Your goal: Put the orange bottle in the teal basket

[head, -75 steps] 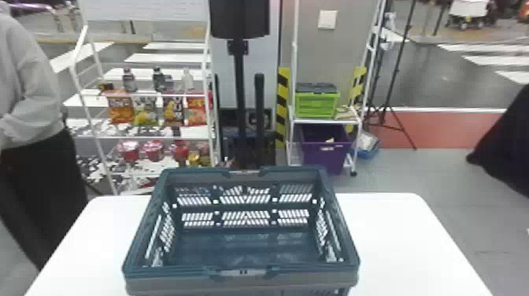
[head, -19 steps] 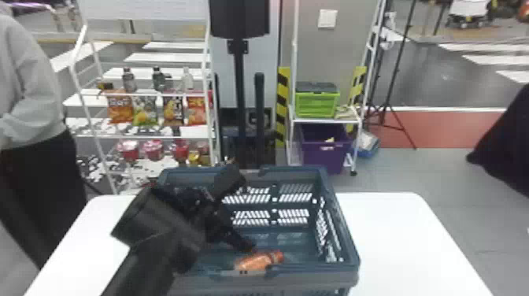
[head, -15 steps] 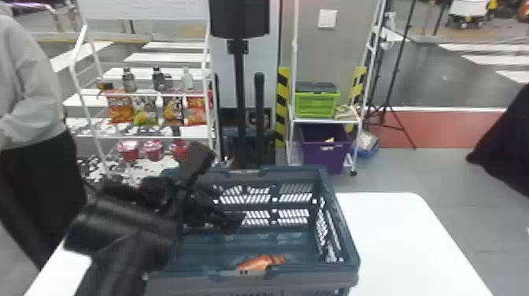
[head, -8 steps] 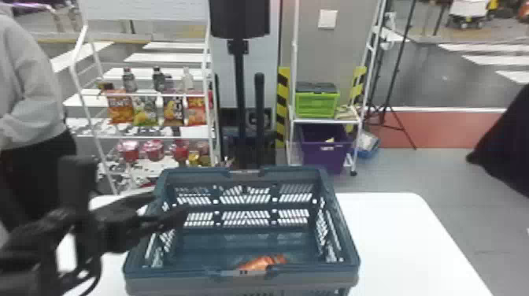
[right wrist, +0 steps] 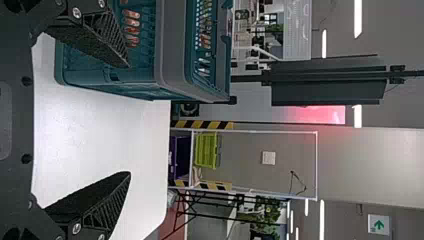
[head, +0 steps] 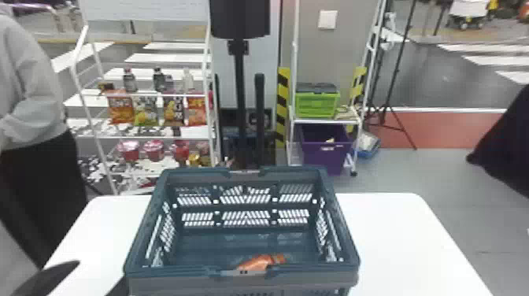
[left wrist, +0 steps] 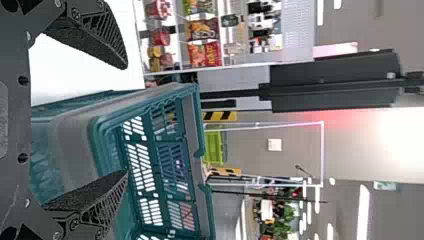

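The table (head: 409, 240), white and flat, gives the work a steady base, with bare surface on both sides of the teal basket (head: 177, 271). The basket stands upright near the table's front, more or less straight ahead of the robot and open side up, which likely suits a drop from above by either arm. Its slotted walls rise all round, so a thing laid inside should not roll off.

At the head view's lower left corner, part of the left arm (head: 49, 277) shows dark, outside the basket, which leaves the opening uncovered. The left gripper (left wrist: 125, 120) has its jaws spread wide with nothing between them, one finger seen against the basket and the other against the table. The right gripper (right wrist: 129, 120) also has its jaws wide apart and empty, at the basket's right side; it seems simply parked, having no part to play.

The orange bottle (head: 260, 261) lies on its side on the basket floor, close to the near wall and partly hidden by the rim. Nothing holds it; the floor appears to carry it, and the near wall should check any roll towards the robot. The placing looks done, so the left arm probably needs only to keep clear.
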